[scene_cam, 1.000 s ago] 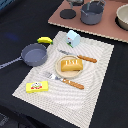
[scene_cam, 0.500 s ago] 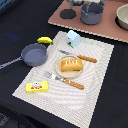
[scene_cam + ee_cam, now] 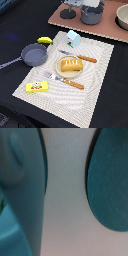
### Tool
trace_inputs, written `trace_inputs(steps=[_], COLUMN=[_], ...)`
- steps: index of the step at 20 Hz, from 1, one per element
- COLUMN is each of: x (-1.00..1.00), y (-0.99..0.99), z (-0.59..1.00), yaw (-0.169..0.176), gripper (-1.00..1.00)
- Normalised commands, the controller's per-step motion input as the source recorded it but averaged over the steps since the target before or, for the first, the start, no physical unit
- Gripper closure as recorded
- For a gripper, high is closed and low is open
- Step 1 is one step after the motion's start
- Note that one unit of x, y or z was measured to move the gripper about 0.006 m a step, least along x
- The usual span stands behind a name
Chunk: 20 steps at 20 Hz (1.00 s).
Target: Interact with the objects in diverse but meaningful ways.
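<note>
Loaf (image 3: 71,64) sits on plate (image 3: 59,73): likely light, rigid plastic, best pinched across its narrow sides; claw is open.

The gripper (image 3: 85,4) is cut off by the top edge of the exterior view, above a dark pot (image 3: 92,14); only pale and grey metal shows, but the jaws are open. A bowl-like vessel (image 3: 123,17) at the upper right is cropped by the right edge. The frying pan (image 3: 33,54) loses its handle's end past the left edge. The printing on the flat yellow box (image 3: 37,87) is too small to read. The wrist view is all blur: teal shapes against pale grey, nothing identifiable.
</note>
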Motion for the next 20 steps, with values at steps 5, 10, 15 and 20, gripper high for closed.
trace_inputs(steps=[5, 10, 15, 20], x=[0.27, 0.26, 0.23, 0.22], y=[0.19, 0.19, 0.17, 0.16], z=[0.01, 0.00, 0.00, 0.10], yaw=[0.000, 0.000, 0.000, 0.000], gripper=[-1.00, -1.00, 1.00, 1.00])
